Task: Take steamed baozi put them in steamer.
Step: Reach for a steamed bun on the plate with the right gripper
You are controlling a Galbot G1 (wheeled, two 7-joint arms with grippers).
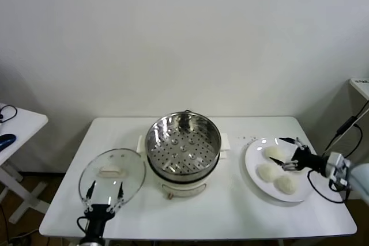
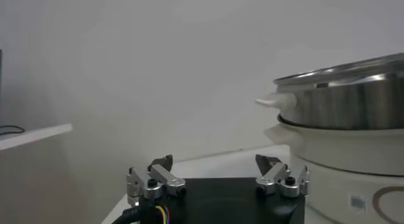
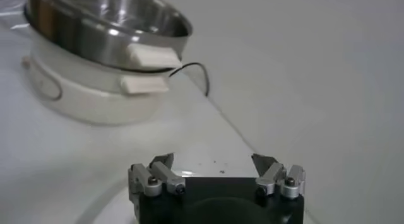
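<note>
Right gripper (image 1: 286,155) is hovering open-fingered over the buns (image 1: 277,169) on the plate (image 1: 251,159), at the steamer's (image 1: 183,142) three o'clock; next comes lowering onto one. Left gripper (image 1: 104,195) is idling open at seven o'clock

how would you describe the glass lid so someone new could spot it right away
Start at the shiny steel steamer in the middle of the white table. On the robot's left of it, lying flat on the table, is a round see-through lid with a white handle. Unlike the white plate on the other side, it is transparent and carries no buns.
</note>
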